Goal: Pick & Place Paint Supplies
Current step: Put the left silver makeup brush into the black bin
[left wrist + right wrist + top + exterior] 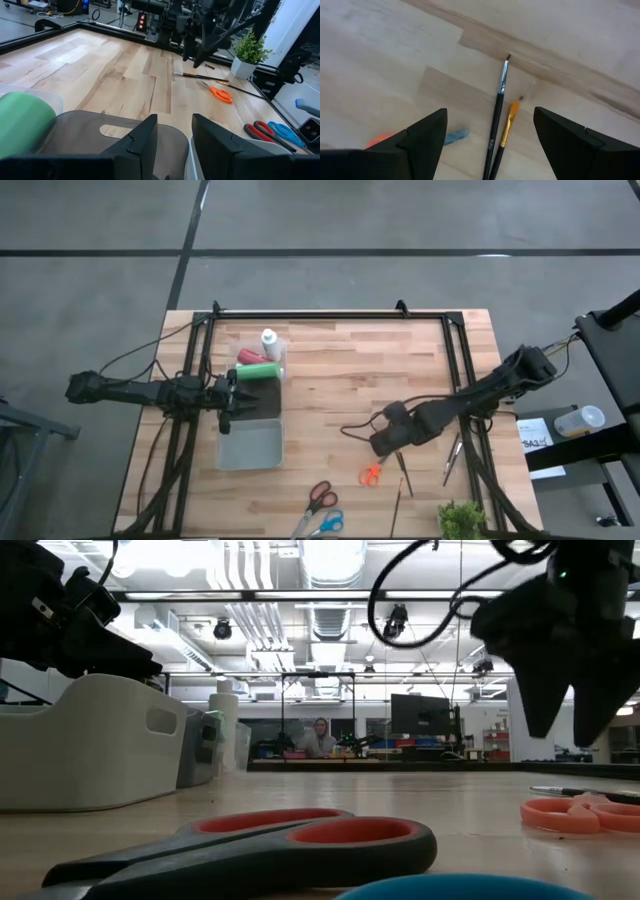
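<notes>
Overhead view: left gripper (pixel 226 397) hangs with fingers apart, holding nothing, over the near edge of a grey bin (pixel 250 446). Beside it a clear tray (pixel 262 358) holds three bottles: green bottle and red bottle on their sides, white bottle (pixel 269 340) upright. Right gripper (pixel 385 442) hovers spread wide and empty above brushes (pixel 402 480) lying loose on the table; about three or four show, the exact count unclear. Three scissors: orange scissors (pixel 371 473), red scissors (pixel 320 497), blue scissors (pixel 329 524).

Table-level view: scissors in front, bin (pixel 80 745) at left.

Left wrist view: green bottle (pixel 22 120) lies close by; probably light, smooth, prone to roll, best pinched across its body.

Right wrist view: two brushes, black brush (pixel 497 117) and orange brush (pixel 507 125), lie side by side between the wide fingers. Thin, stiff, light, low on the wood; likely best pinched mid-handle.
</notes>
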### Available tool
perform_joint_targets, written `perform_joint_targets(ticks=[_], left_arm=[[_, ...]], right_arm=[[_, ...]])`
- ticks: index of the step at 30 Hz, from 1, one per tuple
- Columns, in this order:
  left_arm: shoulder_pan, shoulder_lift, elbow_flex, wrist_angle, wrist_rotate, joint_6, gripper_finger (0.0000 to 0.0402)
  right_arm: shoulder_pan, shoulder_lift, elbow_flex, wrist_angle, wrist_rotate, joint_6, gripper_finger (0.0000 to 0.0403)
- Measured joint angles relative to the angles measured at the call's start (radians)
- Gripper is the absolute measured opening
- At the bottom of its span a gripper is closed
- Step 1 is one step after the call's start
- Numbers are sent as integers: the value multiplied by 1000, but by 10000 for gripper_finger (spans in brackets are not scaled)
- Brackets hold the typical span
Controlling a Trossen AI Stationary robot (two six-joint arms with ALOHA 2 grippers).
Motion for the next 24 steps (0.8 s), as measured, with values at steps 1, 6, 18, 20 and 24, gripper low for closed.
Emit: perform_joint_targets(ticks=[1,6,18,20,24], left_arm=[[0,0,0,0,0,0,130],[0,0,0,0,0,0,130],[0,0,0,0,0,0,130],[0,0,0,0,0,0,130],[0,0,0,0,0,0,130]], right_arm=[[-3,10,5,0,-2,3,294],[-26,50,23,1,-13,2,294],[-90,170,41,3,-77,-68,294],[-92,172,40,1,-72,-63,294],[-90,178,37,-10,-50,-20,294]])
